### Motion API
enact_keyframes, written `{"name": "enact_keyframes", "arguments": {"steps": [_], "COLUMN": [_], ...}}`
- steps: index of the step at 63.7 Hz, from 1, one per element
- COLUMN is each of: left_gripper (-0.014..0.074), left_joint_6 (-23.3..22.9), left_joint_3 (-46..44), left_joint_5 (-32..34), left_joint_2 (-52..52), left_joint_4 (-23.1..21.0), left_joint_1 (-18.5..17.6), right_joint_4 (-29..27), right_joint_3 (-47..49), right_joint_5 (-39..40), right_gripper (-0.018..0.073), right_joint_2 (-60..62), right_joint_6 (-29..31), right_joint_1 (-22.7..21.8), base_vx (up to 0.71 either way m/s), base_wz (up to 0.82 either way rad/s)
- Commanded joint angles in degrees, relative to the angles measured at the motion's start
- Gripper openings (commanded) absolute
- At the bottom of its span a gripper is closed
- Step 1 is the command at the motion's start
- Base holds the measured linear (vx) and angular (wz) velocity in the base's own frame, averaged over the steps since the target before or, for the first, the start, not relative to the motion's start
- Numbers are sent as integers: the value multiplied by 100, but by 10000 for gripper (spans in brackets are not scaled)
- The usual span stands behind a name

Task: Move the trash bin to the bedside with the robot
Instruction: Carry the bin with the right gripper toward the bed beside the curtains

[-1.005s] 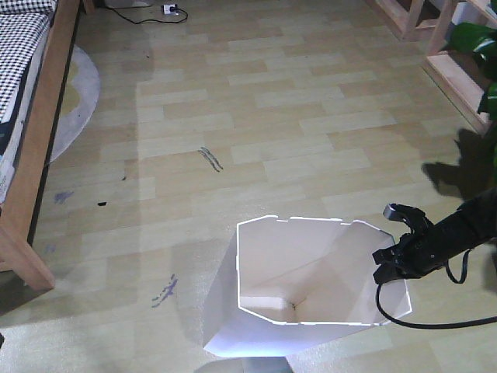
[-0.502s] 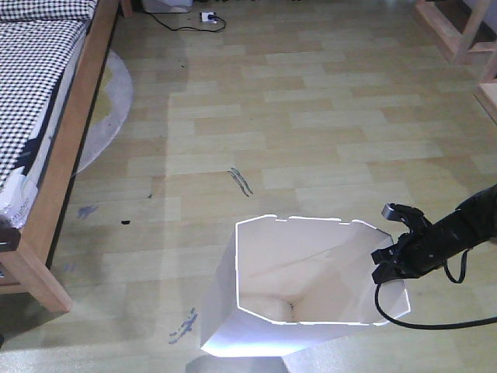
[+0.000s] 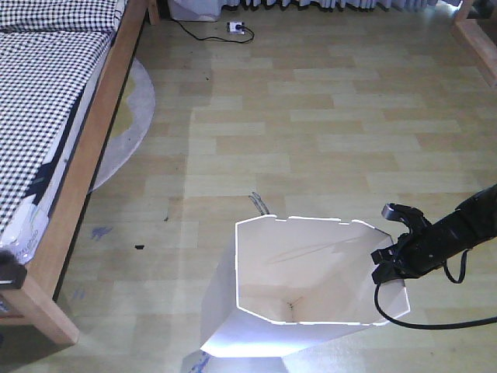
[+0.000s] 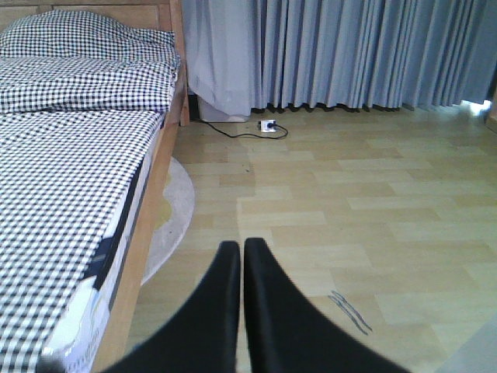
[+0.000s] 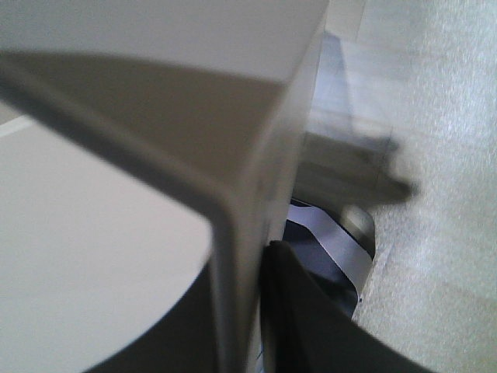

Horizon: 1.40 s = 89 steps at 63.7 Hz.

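The white trash bin (image 3: pixel 272 311) stands low in the front view, its rim open towards the camera. My right gripper (image 3: pixel 386 268) on the slender black arm is shut on the bin's right rim; in the right wrist view the bin wall (image 5: pixel 233 233) runs between the two dark fingers (image 5: pixel 311 318). The bed (image 3: pixel 54 116) with checked bedding and a light wooden frame lies at the left, well apart from the bin. My left gripper (image 4: pixel 241 247) is shut with nothing in it, held above the floor beside the bed (image 4: pixel 70 155).
A round pale rug (image 3: pixel 128 116) pokes out from under the bed. A power strip with a black cord (image 3: pixel 237 29) lies by the grey curtains (image 4: pixel 349 54) at the far wall. Wooden furniture (image 3: pixel 474 35) shows at the top right.
The whole view has swung and advanced: the bed has come further into frame at the left, the shelf at the right has slid out. Bin and right gripper hold their place in frame.
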<state>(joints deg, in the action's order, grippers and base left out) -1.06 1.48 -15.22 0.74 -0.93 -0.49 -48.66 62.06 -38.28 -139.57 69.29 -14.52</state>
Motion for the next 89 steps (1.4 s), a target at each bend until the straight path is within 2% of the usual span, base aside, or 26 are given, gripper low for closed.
{"name": "enact_keyframes", "arguments": {"steps": [1, 89], "left_gripper": [-6, -6], "left_joint_6": [-25, -25], "left_joint_3": [107, 107], "left_joint_5": [397, 397], "left_joint_2": [81, 81], "left_joint_4": [-13, -13], "left_joint_1": [-34, -34], "right_joint_4": [-395, -395], "right_joint_3": [53, 53], "right_joint_5": [-1159, -1141], "right_gripper": [-5, -5], "right_joint_2": [458, 458], "right_joint_6": [51, 51], "right_joint_1": [-11, -11], "base_vx": [32, 32], "base_wz": [7, 0]}}
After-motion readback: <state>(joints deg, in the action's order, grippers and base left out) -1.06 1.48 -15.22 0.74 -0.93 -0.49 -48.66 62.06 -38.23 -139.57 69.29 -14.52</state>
